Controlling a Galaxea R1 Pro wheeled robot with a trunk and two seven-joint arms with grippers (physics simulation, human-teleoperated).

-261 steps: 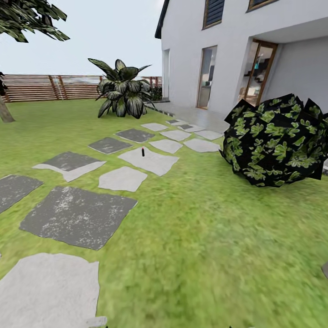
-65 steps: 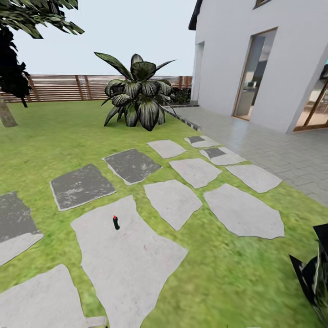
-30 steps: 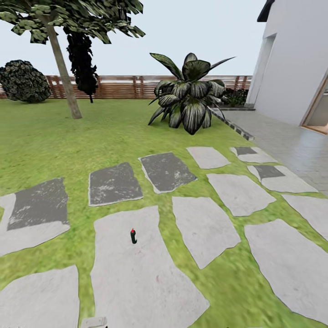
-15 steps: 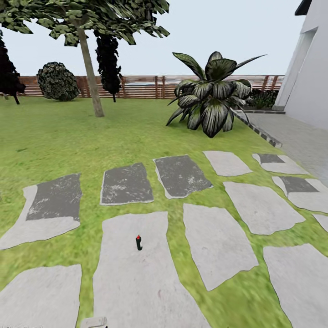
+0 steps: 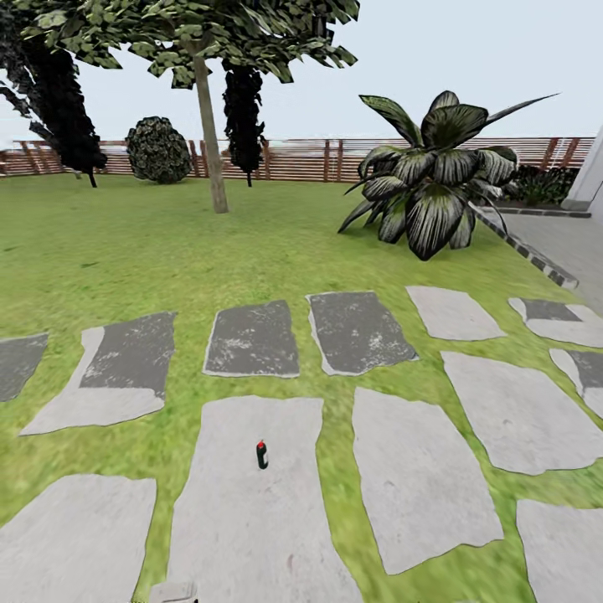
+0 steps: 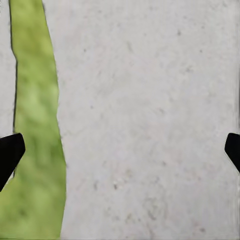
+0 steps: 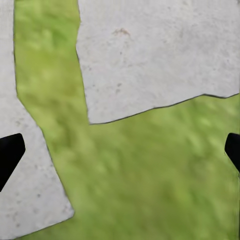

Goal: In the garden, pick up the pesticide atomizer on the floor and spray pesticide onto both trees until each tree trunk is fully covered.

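The pesticide atomizer (image 5: 262,455), a small dark bottle with a red top, stands upright on a pale paving stone (image 5: 251,519) in the lower middle of the head view. One tree (image 5: 209,151) with a slim grey-brown trunk rises from the lawn far behind it, in front of the fence. In the left wrist view my left gripper (image 6: 120,152) is open over pale stone, its dark fingertips (image 6: 10,155) far apart with nothing between them. My right gripper (image 7: 120,152) is open too, above grass and stone edges.
Light and dark grey stepping stones (image 5: 356,331) cross the grass. A broad-leaved striped plant (image 5: 435,180) stands at the right, by a paved edge (image 5: 536,255). A round bush (image 5: 157,151) and dark columnar shrubs (image 5: 63,109) line the slat fence (image 5: 318,159).
The camera has turned left: the striped plant and stones slid right, the house mostly left the picture, and the tree and bushes came further in. The atomizer sits a little lower.
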